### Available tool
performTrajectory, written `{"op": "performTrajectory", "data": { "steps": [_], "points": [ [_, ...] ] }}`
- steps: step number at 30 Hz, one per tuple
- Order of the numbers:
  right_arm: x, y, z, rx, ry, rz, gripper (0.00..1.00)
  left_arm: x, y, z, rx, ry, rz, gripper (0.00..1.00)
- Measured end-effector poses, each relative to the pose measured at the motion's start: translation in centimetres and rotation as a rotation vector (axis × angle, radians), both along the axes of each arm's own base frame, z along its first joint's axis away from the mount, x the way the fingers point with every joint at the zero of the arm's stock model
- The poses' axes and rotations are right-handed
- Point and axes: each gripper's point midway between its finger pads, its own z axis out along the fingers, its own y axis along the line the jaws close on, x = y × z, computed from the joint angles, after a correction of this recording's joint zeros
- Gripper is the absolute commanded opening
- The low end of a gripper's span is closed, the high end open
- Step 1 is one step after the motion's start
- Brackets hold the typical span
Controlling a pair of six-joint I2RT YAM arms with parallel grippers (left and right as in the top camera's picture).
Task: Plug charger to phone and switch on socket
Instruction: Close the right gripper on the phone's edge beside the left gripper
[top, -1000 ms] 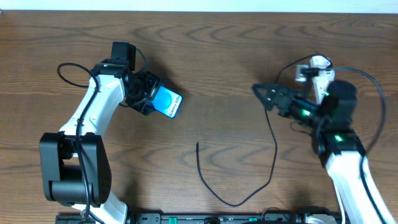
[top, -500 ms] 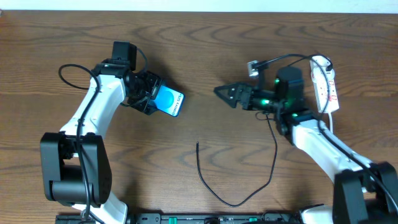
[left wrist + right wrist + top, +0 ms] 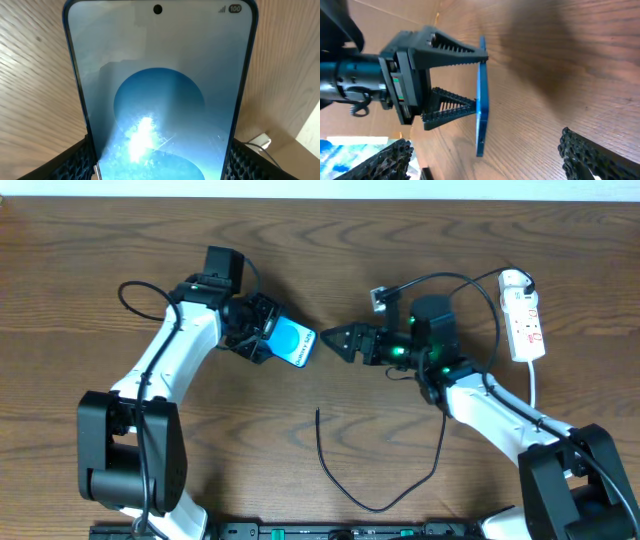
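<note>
Blue screen showing, the phone [image 3: 296, 345] is clamped in the left gripper [image 3: 268, 335], which has carried it toward the middle. The right gripper [image 3: 332, 340] has swung over from the socket [image 3: 525, 315], wide and empty. The charger [image 3: 319, 428] is already in the socket, but not yet plugged to the phone.

Both arms reach inward, the left gripper [image 3: 268, 338] clamped on the phone [image 3: 296, 343], the right gripper [image 3: 336, 340] facing it with jaws spread.
</note>
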Motion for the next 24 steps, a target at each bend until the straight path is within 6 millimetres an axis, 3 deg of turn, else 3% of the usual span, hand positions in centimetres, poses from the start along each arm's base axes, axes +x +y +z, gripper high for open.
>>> {"op": "performTrajectory", "data": {
  "steps": [8,24],
  "points": [
    [-0.4,1.6,-0.6,-0.043,-0.003,-0.040,0.87,0.0,-2.0,0.3,-0.026,0.003,0.020,0.08],
    [0.3,0.9,-1.7,-0.098,0.018,-0.123,0.78,-0.3,-5.3,1.1,-0.108,0.013,0.012,0.08]
  ]
}}
